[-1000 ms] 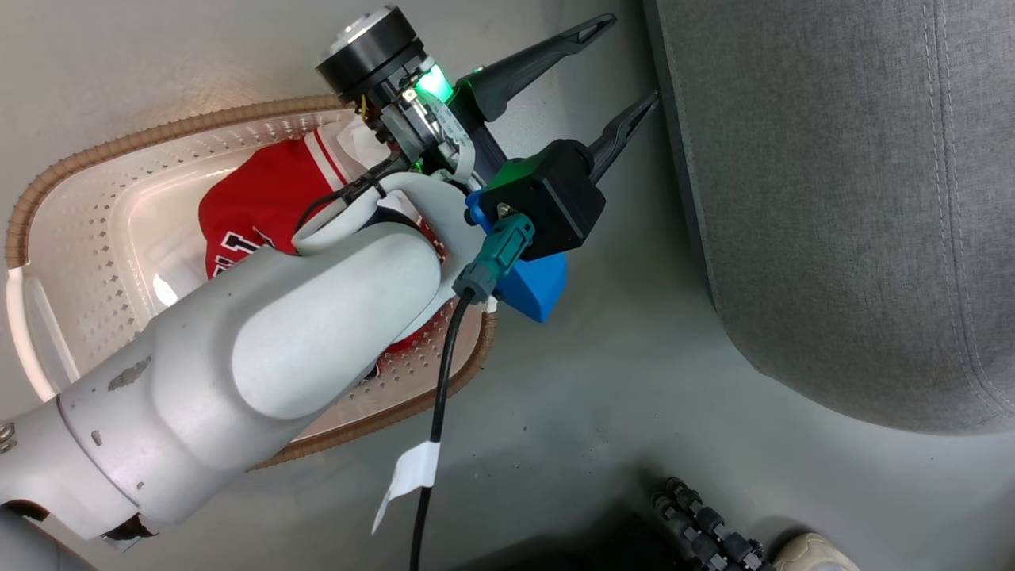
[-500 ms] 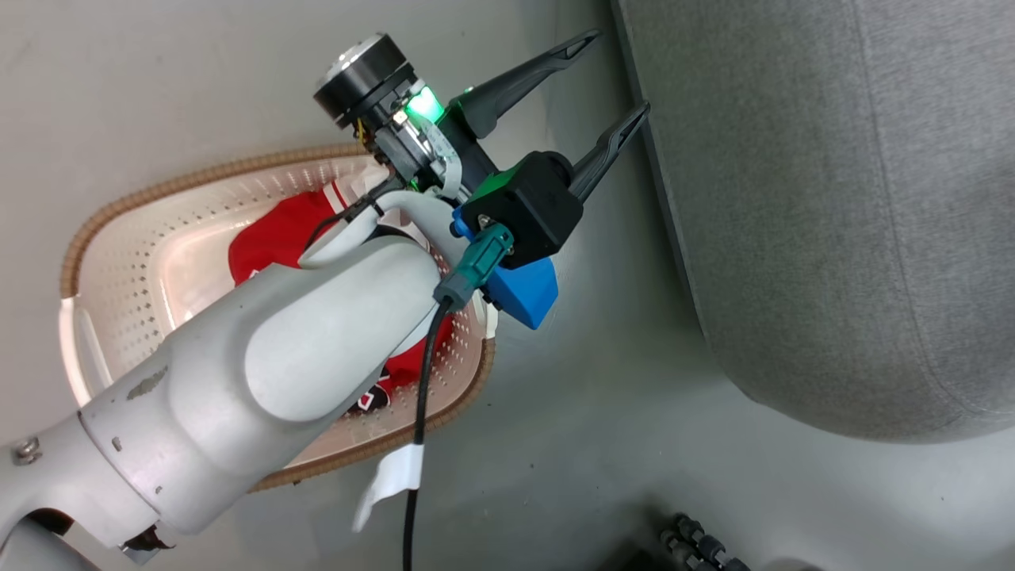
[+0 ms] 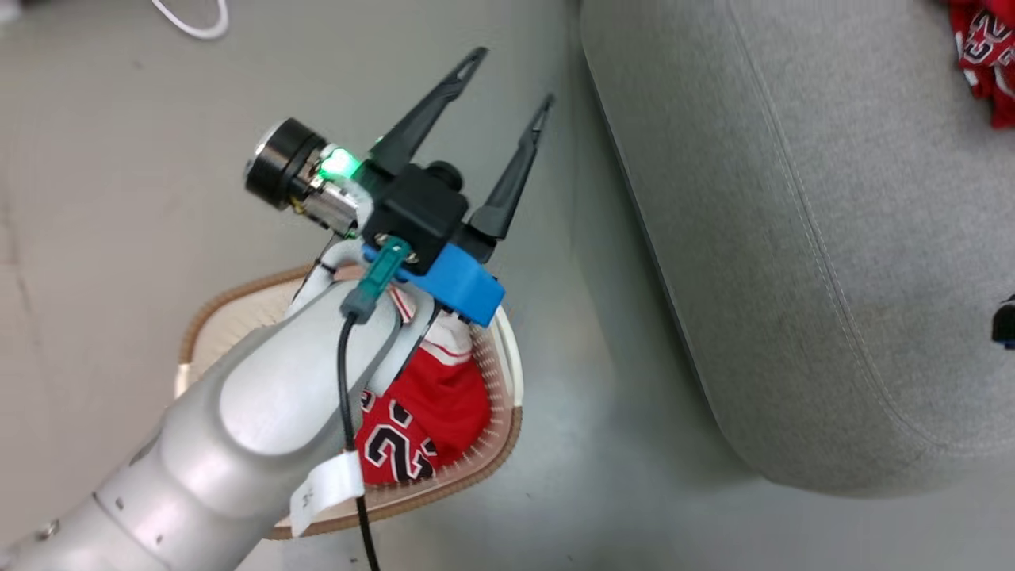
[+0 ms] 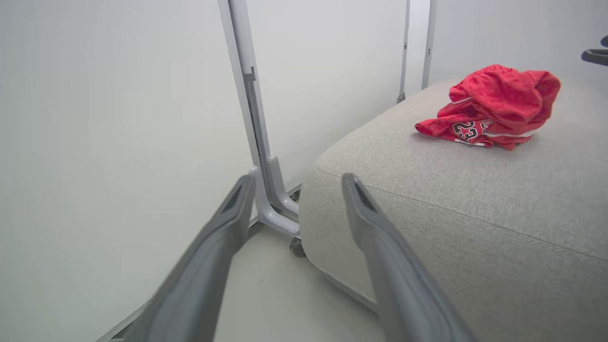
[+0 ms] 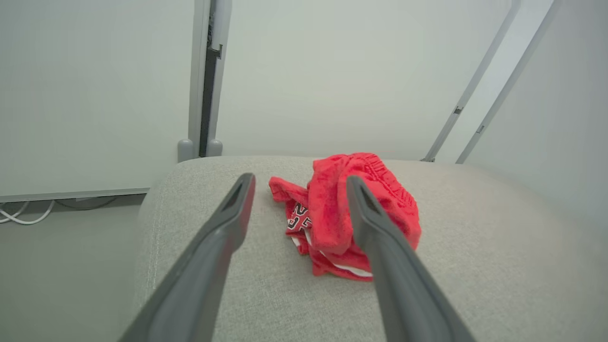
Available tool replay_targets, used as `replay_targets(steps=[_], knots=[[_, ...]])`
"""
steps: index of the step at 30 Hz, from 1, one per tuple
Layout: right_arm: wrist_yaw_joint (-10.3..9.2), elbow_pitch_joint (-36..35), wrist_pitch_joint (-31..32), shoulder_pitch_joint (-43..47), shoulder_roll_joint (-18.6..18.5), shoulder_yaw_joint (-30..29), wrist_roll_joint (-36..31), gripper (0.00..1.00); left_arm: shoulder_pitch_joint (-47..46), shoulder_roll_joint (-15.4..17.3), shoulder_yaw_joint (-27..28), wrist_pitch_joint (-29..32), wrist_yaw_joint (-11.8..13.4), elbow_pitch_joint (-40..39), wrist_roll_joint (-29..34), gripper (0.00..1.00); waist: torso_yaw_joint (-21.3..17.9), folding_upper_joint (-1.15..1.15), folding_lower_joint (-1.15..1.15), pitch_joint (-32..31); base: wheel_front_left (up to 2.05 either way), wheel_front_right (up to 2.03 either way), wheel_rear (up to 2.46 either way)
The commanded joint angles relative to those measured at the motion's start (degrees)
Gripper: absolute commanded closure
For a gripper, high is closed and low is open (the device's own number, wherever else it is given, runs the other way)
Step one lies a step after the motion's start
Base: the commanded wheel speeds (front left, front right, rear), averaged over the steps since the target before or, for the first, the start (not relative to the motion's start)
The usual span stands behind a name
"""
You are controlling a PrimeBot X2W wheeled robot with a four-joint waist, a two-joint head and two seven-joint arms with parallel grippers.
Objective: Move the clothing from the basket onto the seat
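Nearest us, a red jersey (image 3: 432,404) is lying in the basket (image 3: 510,428), partly under our left forearm. Just beyond, we are holding our left gripper (image 3: 514,75) wide open and empty over the floor beside the seat (image 3: 793,238). Farther off, red shorts (image 5: 327,209) are lying bunched on the seat, and we are holding our right gripper (image 5: 300,181) spread wide on the near side of them, gripping nothing.

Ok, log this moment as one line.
red shorts: on seat | jersey: in basket | left end effector: open, empty | right end effector: open, empty
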Motion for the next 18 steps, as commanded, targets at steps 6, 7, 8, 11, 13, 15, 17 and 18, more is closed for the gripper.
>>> replay_targets(steps=[6,7,8,11,13,15,17,18], knots=[[0.01,-3.21,-0.22,3.52,1.16,5.87,-0.33,0.00,9.38,-0.13,10.01,-0.18,1.28,-4.45,2.82,0.00,6.13,0.00,0.01,-8.18,0.00,0.00,0.00],[0.01,-3.48,-0.22,3.83,1.21,6.74,-0.24,0.00,10.77,-0.35,11.70,-0.18,1.21,-5.09,3.45,0.00,6.78,0.00,0.01,-8.91,0.00,0.00,0.00],[0.01,-3.72,-0.21,4.06,1.34,7.65,-0.15,0.00,12.03,-0.59,13.30,-0.18,1.14,-5.67,4.13,0.00,7.42,0.00,0.01,-9.61,0.00,0.00,0.00],[0.01,-4.29,-0.21,4.93,1.68,10.17,0.25,0.00,15.90,-1.50,17.66,-0.18,0.43,-6.74,5.72,0.00,9.29,0.00,0.01,-11.77,0.00,0.00,0.00],[0.01,-4.43,-0.21,5.32,2.05,11.74,0.40,0.00,18.47,-2.25,20.46,-0.19,-0.35,-7.11,6.81,0.00,10.46,0.00,0.01,-13.20,0.00,0.00,0.00],[0.01,-4.59,-0.21,5.78,2.37,13.31,0.60,0.00,20.83,-2.99,23.21,-0.19,-1.08,-7.43,7.77,0.00,11.47,0.00,0.01,-14.56,0.00,0.00,0.00],[0.01,-4.47,-0.21,6.06,2.48,14.00,0.61,0.00,21.98,-3.31,24.46,-0.18,-1.42,-7.37,8.17,0.00,11.94,0.00,0.01,-15.22,0.00,0.00,0.00],[0.01,-4.32,-0.21,6.37,2.66,14.58,0.71,0.00,23.10,-3.71,25.69,-0.18,-1.80,-7.36,8.59,0.00,12.39,0.00,0.01,-15.87,0.00,0.00,0.00]])
